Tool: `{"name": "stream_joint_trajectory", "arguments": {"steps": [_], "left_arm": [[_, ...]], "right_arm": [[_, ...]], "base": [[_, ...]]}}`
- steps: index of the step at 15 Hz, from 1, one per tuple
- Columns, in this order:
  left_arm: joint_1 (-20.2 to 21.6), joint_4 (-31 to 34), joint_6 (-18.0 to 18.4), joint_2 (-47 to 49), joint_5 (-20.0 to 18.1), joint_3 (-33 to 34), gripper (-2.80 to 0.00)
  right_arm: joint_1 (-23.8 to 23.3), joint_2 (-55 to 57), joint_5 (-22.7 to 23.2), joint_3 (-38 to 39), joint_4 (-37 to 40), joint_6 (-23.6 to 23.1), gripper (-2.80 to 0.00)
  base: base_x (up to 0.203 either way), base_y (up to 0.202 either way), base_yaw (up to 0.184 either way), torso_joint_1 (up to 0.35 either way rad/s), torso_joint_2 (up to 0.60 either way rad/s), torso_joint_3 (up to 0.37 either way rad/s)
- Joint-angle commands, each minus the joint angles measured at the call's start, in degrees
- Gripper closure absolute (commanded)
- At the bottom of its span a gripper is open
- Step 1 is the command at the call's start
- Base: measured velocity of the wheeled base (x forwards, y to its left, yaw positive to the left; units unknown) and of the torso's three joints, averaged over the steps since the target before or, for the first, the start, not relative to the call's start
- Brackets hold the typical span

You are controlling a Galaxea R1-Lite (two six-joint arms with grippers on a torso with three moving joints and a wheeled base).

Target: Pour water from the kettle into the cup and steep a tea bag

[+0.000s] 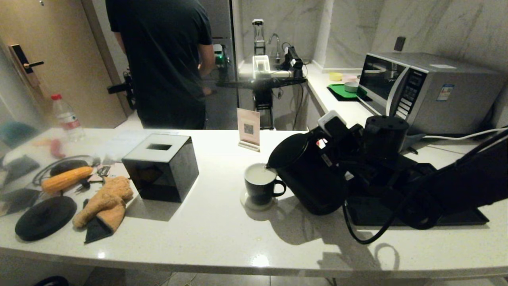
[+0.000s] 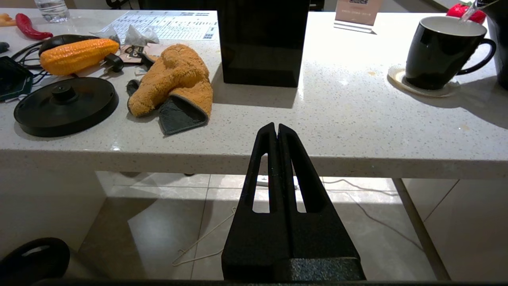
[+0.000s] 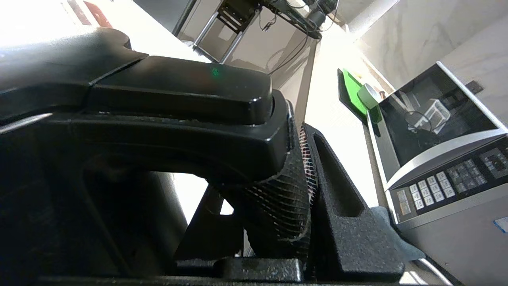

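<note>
Taking the cup [image 1: 260, 186] as the landmark, the far left of the white counter [image 1: 206, 234] holds a round black kettle base [image 1: 45, 217], with a toy corn cob [image 1: 66, 178] behind it and an orange plush mitt [image 1: 105, 203] just to its right, all well apart from the cup. Nearer, still to the cup's left, stands a black cube tissue box [image 1: 162, 167]. The left gripper [image 2: 276, 131] sits parked below the counter's front edge, left of the cup, its arm drawn in low; it points level toward the counter and its two black fingers are pressed together with nothing between them. The cup itself stands upright on a pale round coaster [image 1: 258, 202], its ear handle turned to the right, and pale water [image 1: 257, 174] fills its white inside. Behind the cup a small pink card stand [image 1: 249, 129] stands upright. Immediately right of the cup, the kettle [image 1: 309, 174] is lifted and tilted toward it, the spout hanging over the cup's right rim; in the left wrist view a thin clear stream falls from the spout into the cup. The right gripper [image 1: 337, 135] is clenched on the kettle's loop handle, with its ribbed fingers [image 3: 285, 198] wrapped on either side of the handle's rear. The right arm reaches in from the right with the wrist rolled toward the cup. Farther right and behind stands a silver microwave [image 1: 428, 91]. I can see pale tea bags behind the orange mitt.
</note>
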Motion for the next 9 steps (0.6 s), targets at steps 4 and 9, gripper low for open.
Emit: {"name": "stream_joint_trajectory", "arguments": {"steps": [4, 9], "left_arm": [[0.01, 0.0, -0.03, 0.0, 0.0, 0.0, 0.0], [0.01, 0.0, -0.03, 0.0, 0.0, 0.0, 0.0]], "right_arm": [[0.01, 0.02, -0.04, 0.03, -0.17, -1.59, 0.0], [0.01, 0.11, 0.05, -0.06, -0.25, -3.95, 0.0]], "base": [[0.0, 0.0, 0.0, 0.0, 0.0, 0.0], [0.0, 0.0, 0.0, 0.0, 0.0, 0.0]]}}
